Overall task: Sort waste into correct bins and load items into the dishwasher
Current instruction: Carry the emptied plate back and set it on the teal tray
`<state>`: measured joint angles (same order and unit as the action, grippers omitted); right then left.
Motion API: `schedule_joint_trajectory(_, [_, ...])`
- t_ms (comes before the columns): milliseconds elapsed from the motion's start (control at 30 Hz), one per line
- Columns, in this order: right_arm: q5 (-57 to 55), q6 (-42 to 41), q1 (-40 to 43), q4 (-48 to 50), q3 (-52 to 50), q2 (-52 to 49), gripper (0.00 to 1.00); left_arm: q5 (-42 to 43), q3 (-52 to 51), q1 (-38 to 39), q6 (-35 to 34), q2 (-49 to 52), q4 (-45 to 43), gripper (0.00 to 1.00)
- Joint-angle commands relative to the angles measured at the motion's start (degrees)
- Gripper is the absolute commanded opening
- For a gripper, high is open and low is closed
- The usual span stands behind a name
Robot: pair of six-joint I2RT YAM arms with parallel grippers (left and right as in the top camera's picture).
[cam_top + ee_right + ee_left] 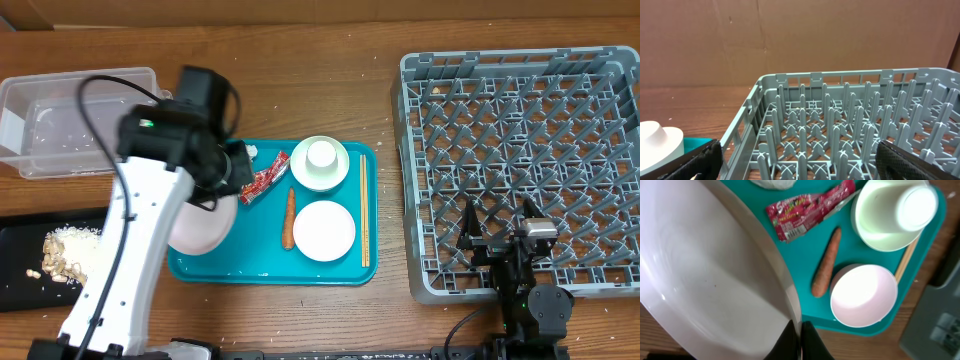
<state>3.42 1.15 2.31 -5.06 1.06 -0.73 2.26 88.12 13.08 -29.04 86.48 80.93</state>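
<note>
My left gripper [801, 342] is shut on the rim of the large white plate [700, 270], holding it tilted over the left end of the teal tray [270, 268]. On that tray lie the red wrapper [810, 207], the carrot [826, 262], the edge of a white napkin [772, 183], a bowl [875, 232] with a cup [917, 205] in it, a small white bowl and the chopsticks [364, 210]. My right gripper [497, 235] stands open over the near left corner of the grey dish rack [840, 130], with nothing between its fingers.
A clear tub [70, 120] with a few crumbs sits at the far left. In front of it a black tray [15, 260] holds beige food scraps [65, 252]. Bare wooden table lies between the teal tray and the rack.
</note>
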Motion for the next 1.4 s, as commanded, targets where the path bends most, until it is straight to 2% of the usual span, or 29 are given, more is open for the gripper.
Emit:
schedule_joint_trajectory(0, [-0.3, 0.2, 0.3, 0.5, -0.6, 0.6, 1.0, -4.2, -6.2, 3.3, -4.5, 0.4, -3.3, 0.04])
schedule_joint_trajectory(300, [-0.3, 0.2, 0.3, 0.4, -0.6, 0.6, 1.0, -4.4, -16.9, 5.5, -3.8, 0.4, -16.9, 0.04])
schedule_joint_trajectory(700, [-0.3, 0.2, 0.3, 0.5, -0.6, 0.6, 1.0, -4.3, -24.7, 5.7, -4.3, 0.4, -22.1, 0.04])
schedule_joint_trajectory(967, [-0.3, 0.2, 0.3, 0.4, -0.6, 0.6, 1.0, -4.2, -25.4, 5.7, -4.4, 0.4, -22.6, 0.04])
schedule_joint_trajectory(1167, [-0.3, 0.2, 0.3, 0.4, -0.6, 0.6, 1.0, -4.1, -26.5, 5.7, -4.5, 0.4, -22.4, 0.1])
schedule_joint_trajectory(1267, [-0.3, 0.2, 0.3, 0.5, -0.6, 0.6, 1.0, -4.1, -26.9, 5.7, -4.7, 0.4, -22.2, 0.2])
schedule_joint_trajectory(1367, [-0.3, 0.2, 0.3, 0.4, -0.6, 0.6, 1.0, -4.1, -26.9, 5.7, -4.7, 0.4, -22.3, 0.21])
